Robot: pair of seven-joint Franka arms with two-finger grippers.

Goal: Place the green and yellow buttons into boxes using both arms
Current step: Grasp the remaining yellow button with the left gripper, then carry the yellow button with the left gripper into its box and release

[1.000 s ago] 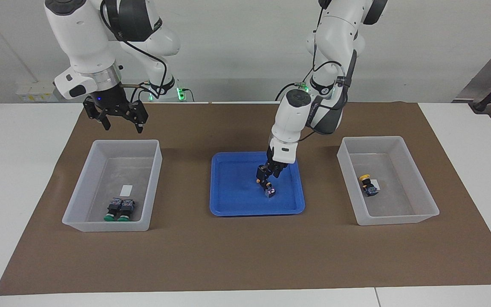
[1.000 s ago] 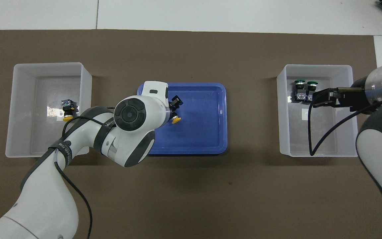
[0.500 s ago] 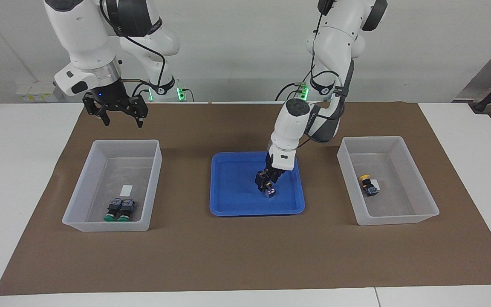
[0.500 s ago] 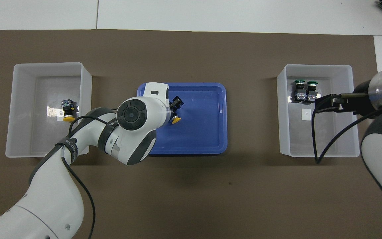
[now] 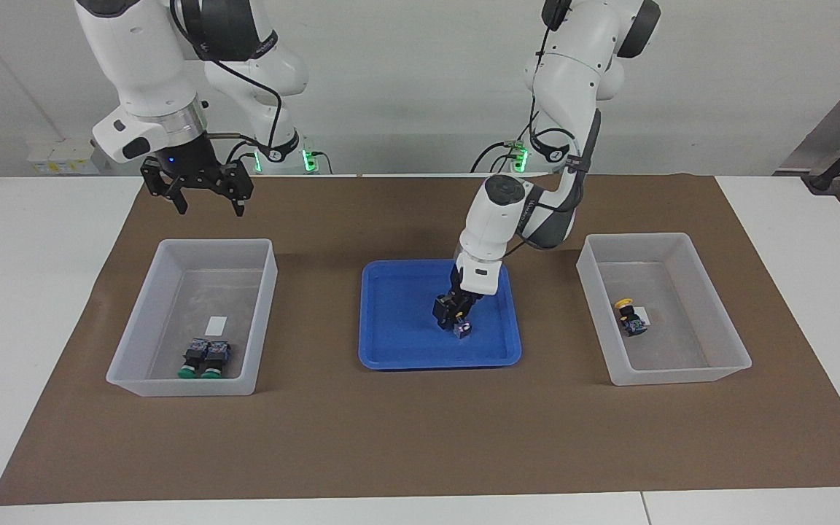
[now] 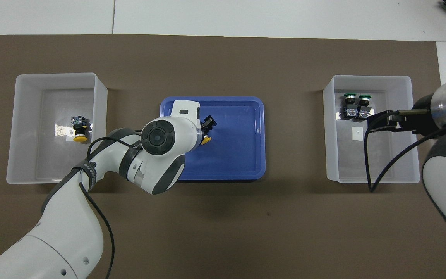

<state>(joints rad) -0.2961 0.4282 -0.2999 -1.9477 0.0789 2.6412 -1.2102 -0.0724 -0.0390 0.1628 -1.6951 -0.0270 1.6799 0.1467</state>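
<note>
A yellow button (image 5: 463, 329) (image 6: 206, 140) lies in the blue tray (image 5: 399, 321) (image 6: 238, 135). My left gripper (image 5: 455, 315) (image 6: 207, 130) is down in the tray right at this button, its wrist hiding most of it from above. A second yellow button (image 5: 629, 316) (image 6: 79, 129) lies in the box (image 5: 728, 334) (image 6: 25, 128) at the left arm's end. Two green buttons (image 5: 205, 359) (image 6: 356, 104) sit side by side in the other box (image 5: 144, 313) (image 6: 409, 155). My right gripper (image 5: 205, 198) (image 6: 378, 121) hangs open and empty, raised over that box's robot-side end.
A brown mat (image 5: 420, 437) covers the table's middle, with white table top (image 5: 26, 292) at both ends. The tray sits between the two boxes. A black cable (image 6: 366, 162) loops from the right wrist over the green box.
My left gripper has sunk lower in the tray onto the yellow button. My right gripper has hardly moved.
</note>
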